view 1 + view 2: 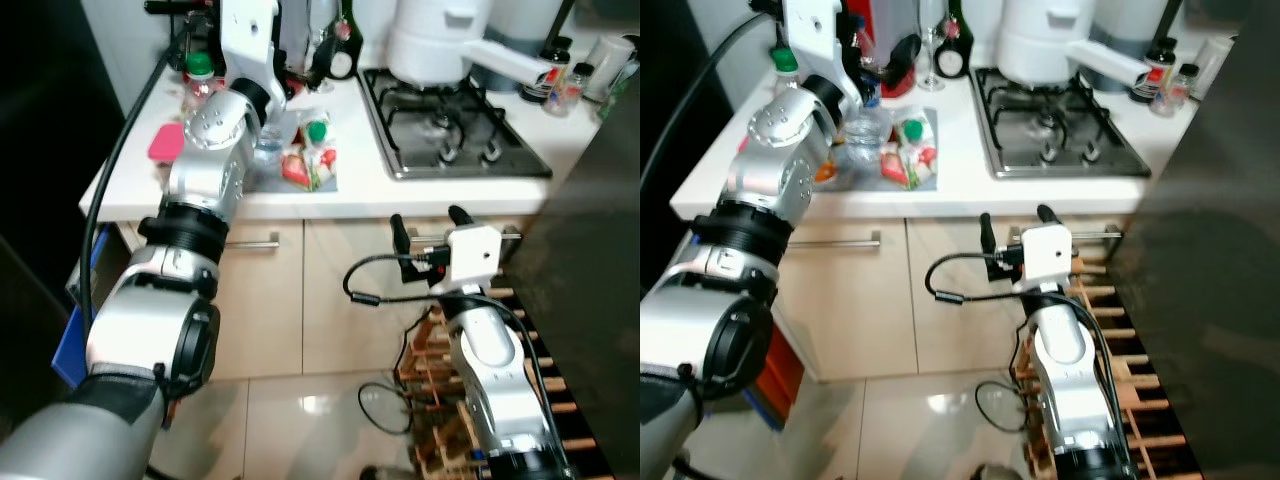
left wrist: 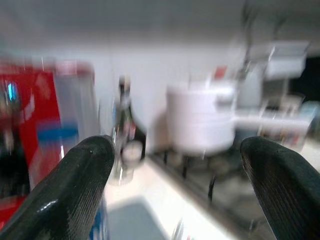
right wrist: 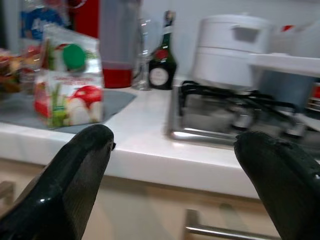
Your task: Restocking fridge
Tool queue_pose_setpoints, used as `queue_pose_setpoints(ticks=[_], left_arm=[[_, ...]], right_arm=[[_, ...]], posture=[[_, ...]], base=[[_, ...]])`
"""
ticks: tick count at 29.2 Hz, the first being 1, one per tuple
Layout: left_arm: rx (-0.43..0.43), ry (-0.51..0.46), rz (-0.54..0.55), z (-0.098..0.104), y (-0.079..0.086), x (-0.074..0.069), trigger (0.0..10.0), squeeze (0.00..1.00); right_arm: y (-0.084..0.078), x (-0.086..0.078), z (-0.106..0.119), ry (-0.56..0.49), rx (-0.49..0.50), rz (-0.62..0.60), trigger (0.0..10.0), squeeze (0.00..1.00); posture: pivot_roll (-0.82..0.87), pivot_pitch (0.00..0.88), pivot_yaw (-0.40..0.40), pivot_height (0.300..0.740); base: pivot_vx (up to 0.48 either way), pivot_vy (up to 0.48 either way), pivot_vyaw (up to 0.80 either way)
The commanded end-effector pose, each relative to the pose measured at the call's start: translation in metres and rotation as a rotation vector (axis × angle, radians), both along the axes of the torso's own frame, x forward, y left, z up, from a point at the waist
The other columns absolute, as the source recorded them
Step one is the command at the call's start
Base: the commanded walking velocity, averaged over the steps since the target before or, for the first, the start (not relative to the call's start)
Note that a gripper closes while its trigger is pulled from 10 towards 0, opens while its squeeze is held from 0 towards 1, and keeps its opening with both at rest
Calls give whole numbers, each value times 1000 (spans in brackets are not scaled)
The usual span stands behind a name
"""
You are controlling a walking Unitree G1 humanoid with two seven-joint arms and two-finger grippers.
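Standing upright on the table (image 1: pixel 350 180), the radish packet (image 3: pixel 70 82) sits beside the stove (image 1: pixel 450 125); the left end effector (image 2: pixel 180 165), released, hovers nearer, while the right end effector (image 1: pixel 430 225), released, waits in front of the edge.

The tabletop (image 1: pixel 360 180) is being spanned ahead, with cabinet doors (image 1: pixel 330 300) below it. A hob (image 1: pixel 450 125) is being carried at its right part, a pot (image 1: pixel 430 40) standing at the hob's rear. A mat (image 1: pixel 275 172) is lying at the left part, a carton (image 1: pixel 312 158) on it, a bottle (image 1: pixel 345 45) behind. The left gripper (image 2: pixel 180 165) is being held above the mat. The right gripper (image 1: pixel 430 225) is being held before the tabletop's front edge, with a wooden rack (image 1: pixel 440 370) below on the floor (image 1: pixel 300 420).
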State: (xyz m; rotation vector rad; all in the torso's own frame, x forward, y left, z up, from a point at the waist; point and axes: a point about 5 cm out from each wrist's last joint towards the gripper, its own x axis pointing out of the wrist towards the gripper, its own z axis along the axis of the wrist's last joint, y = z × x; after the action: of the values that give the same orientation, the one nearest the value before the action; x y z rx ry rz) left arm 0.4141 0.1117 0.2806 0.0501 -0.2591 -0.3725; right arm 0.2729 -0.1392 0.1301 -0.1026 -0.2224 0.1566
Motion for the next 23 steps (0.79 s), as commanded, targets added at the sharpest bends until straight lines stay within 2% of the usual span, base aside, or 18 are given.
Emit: queue_pose_setpoints(ticks=[1, 2, 3, 4, 6, 7, 9, 13, 20, 23], left_arm=[[-8, -6, 38, 5, 9, 3, 10000, 1000], [-8, -6, 38, 5, 9, 3, 10000, 1000], [-17, 12, 26, 2, 10, 4, 10000, 1000], [-17, 12, 26, 2, 10, 4, 10000, 1000], [-12, 21, 30, 1, 12, 6, 10000, 1000], [-13, 24, 37, 1, 14, 7, 10000, 0], [-36, 38, 37, -1, 16, 8, 10000, 0], [-73, 62, 0, -3, 16, 8, 10000, 0], [-75, 107, -14, -11, 17, 9, 10000, 0], [-77, 149, -35, -20, 14, 9, 10000, 0]], right_arm=[[-6, -5, 1, -1, -28, -22, 10000, 0], [-6, -5, 1, -1, -28, -22, 10000, 0], [-12, -18, -1, 16, -23, -55, 10000, 0], [-12, -18, -1, 16, -23, -55, 10000, 0], [-17, -28, -3, 32, -29, -76, 10000, 0], [-19, -34, -5, 46, -34, -87, 10000, 0], [-24, -46, -8, 74, -41, -110, 10000, 0], [-24, -54, -7, 78, -44, -118, 10000, 0], [-25, -65, -7, 105, -40, -146, 10000, 0], [-25, -70, -7, 125, -43, -153, 10000, 0]], posture=[[-229, 0, 57, 740], [-229, 0, 57, 740], [-278, 0, 66, 740], [-278, 0, 66, 740], [-298, 0, 73, 740], [-311, 0, 78, 740], [-321, 0, 83, 740], [-338, 0, 109, 740], [-343, 0, 134, 740], [-348, 3, 141, 740]], base=[[0, 0, 0], [0, 0, 0], [0, 0, 0], [0, 0, 0], [0, 0, 0], [0, 0, 0], [0, 0, 0], [0, 0, 0], [0, 0, 0], [0, 0, 0]])
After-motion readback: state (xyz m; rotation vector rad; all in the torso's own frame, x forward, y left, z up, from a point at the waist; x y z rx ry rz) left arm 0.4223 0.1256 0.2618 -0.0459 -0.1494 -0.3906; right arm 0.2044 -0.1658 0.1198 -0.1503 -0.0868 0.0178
